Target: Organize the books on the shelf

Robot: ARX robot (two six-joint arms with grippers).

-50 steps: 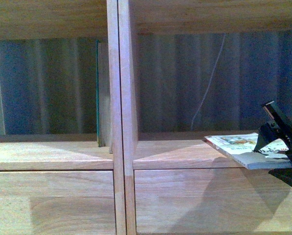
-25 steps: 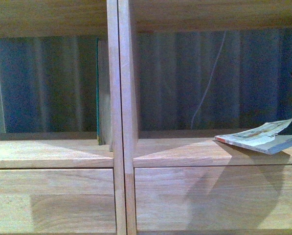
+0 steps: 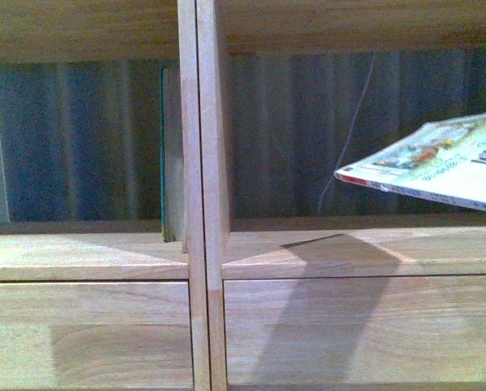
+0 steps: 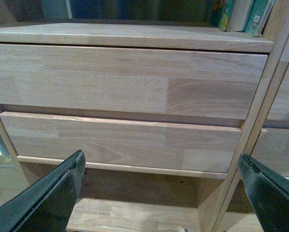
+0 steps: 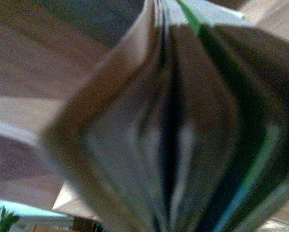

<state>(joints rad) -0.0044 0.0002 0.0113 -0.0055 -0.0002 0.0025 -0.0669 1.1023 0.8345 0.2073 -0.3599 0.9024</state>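
The white-covered book (image 3: 438,161) hangs in the air in the right compartment of the light-wood shelf (image 3: 200,163), tilted, its red-white spine end toward the divider. My right gripper holds it from off the right edge and is out of the front view. The right wrist view is filled with the book's fanned pages (image 5: 173,135), blurred; the fingers are hidden. A slim teal-covered book (image 3: 163,155) stands upright against the divider in the left compartment. My left gripper (image 4: 161,193) is open and empty, facing the lower drawer fronts (image 4: 120,140).
The shelf board (image 3: 348,252) lies below the held book with its shadow on it. A thin white cord (image 3: 348,130) hangs behind the right compartment. Several books (image 4: 241,14) stand at the top of the left wrist view. An open bay (image 4: 134,193) sits under the drawers.
The white-covered book has risen off the shelf board and now hangs tilted above it, showing more of its cover. The right gripper has left the front view.
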